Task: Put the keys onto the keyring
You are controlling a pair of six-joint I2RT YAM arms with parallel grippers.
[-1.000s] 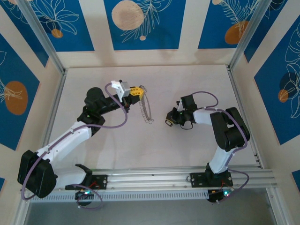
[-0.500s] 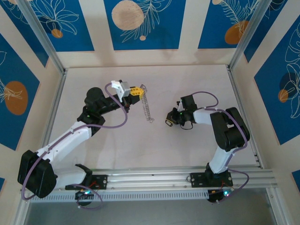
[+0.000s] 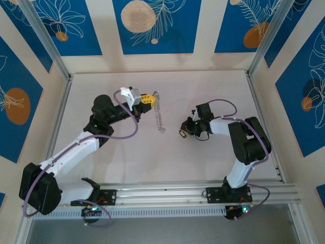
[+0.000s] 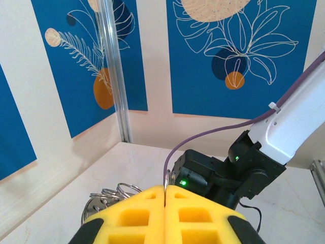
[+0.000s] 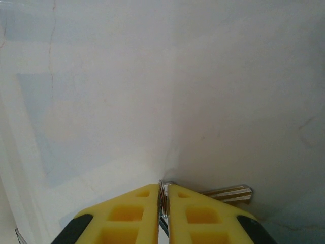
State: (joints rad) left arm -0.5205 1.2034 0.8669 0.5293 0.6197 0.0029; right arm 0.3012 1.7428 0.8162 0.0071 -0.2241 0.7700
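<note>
Keyring [image 3: 158,113] has swung, loop narrower, dangling toward 5 o'clock from left gripper [image 3: 151,97], clamped on it. Right gripper [image 3: 183,132] pinches key [image 5: 227,193], 3 o'clock of loop's tip. Threading not begun.

The left arm [image 3: 71,150] and right arm [image 3: 236,173] share one build: white link shells between bulky black joint housings. A purple cable [image 4: 299,84] loops along each. Small green lights [image 4: 183,182] glow on the black housings. The left gripper [image 4: 165,190] and right gripper [image 5: 163,185] have yellow fingers [image 4: 137,216] moulded with rectangular hollows, set on black mounts
</note>
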